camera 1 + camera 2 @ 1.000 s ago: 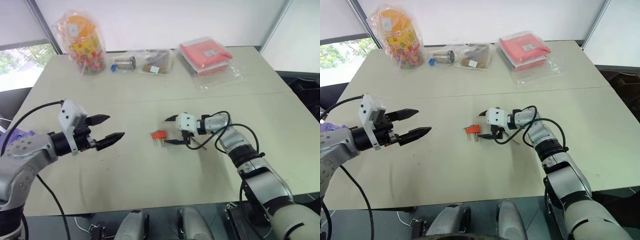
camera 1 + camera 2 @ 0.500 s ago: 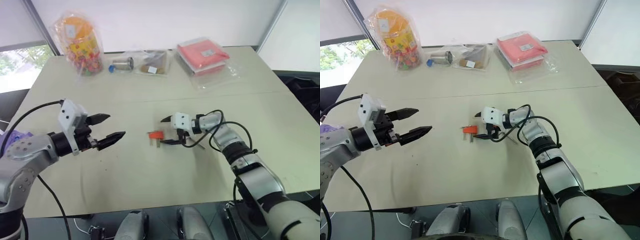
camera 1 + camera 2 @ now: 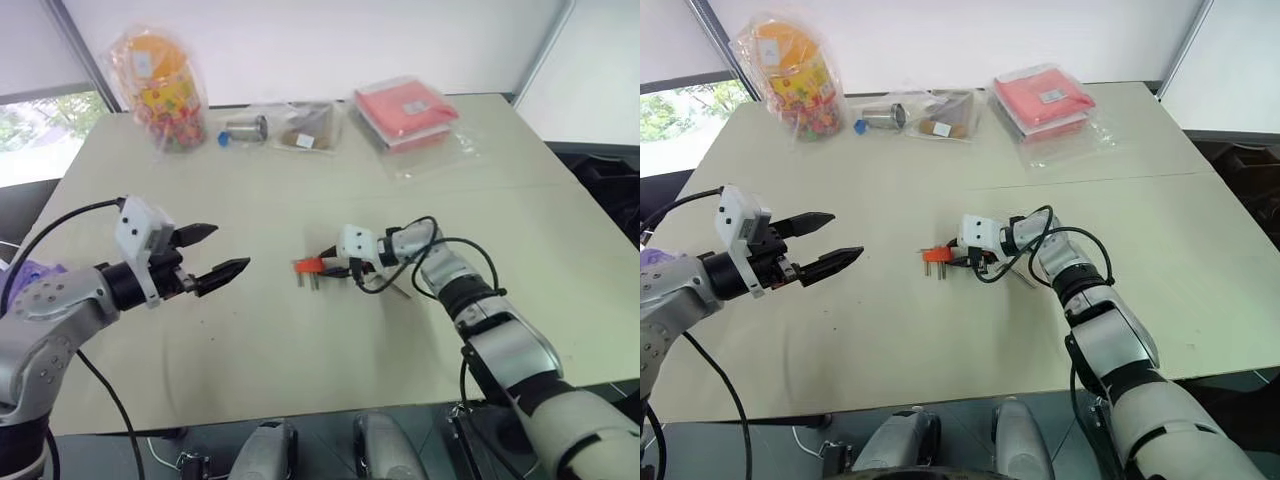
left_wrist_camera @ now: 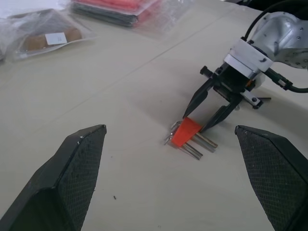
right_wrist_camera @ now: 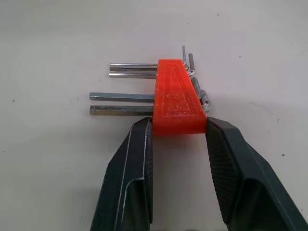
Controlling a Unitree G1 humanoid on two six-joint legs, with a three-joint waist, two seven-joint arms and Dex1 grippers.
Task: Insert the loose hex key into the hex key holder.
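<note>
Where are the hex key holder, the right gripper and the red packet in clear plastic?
hex key holder point(image 5: 177, 98): right wrist view, on its orange top face.
right gripper point(image 4: 208, 112): left wrist view, midway between its fingertips.
red packet point(image 3: 405, 105): left eye view, on its red middle.

Far across the table point(image 3: 300, 400): candy bag point(image 3: 163, 85), small metal can point(image 3: 245, 128), brown packet point(image 3: 305, 135), red packet point(image 3: 407, 107) in clear plastic.

Beige table point(image 3: 300, 370), white wall point(image 3: 330, 40)
</note>
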